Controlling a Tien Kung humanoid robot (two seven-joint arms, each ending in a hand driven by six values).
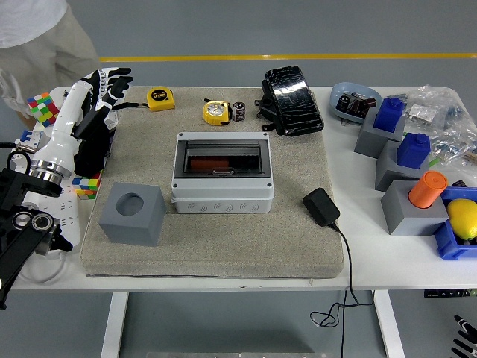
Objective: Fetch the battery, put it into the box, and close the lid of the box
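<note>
The grey box (222, 192) sits in the middle of the beige mat, with its dark see-through lid (222, 155) lying flat and shut. A red battery (208, 162) shows through the lid inside the box. My left hand (109, 82) is raised over the table's far left corner, well away from the box, with its fingers spread and holding nothing. A small bit of my right hand (465, 337) shows at the bottom right corner, below the table. A person (37, 37) stands at the top left, away from the box.
A grey block with a round hole (133, 214) stands left of the box. Two yellow tape measures (215, 112) and a small black cylinder cell (239, 111) lie behind it, next to a black pouch (292, 90). A black adapter (321, 206) lies to the right. Blue and grey blocks (402, 160) crowd the right edge.
</note>
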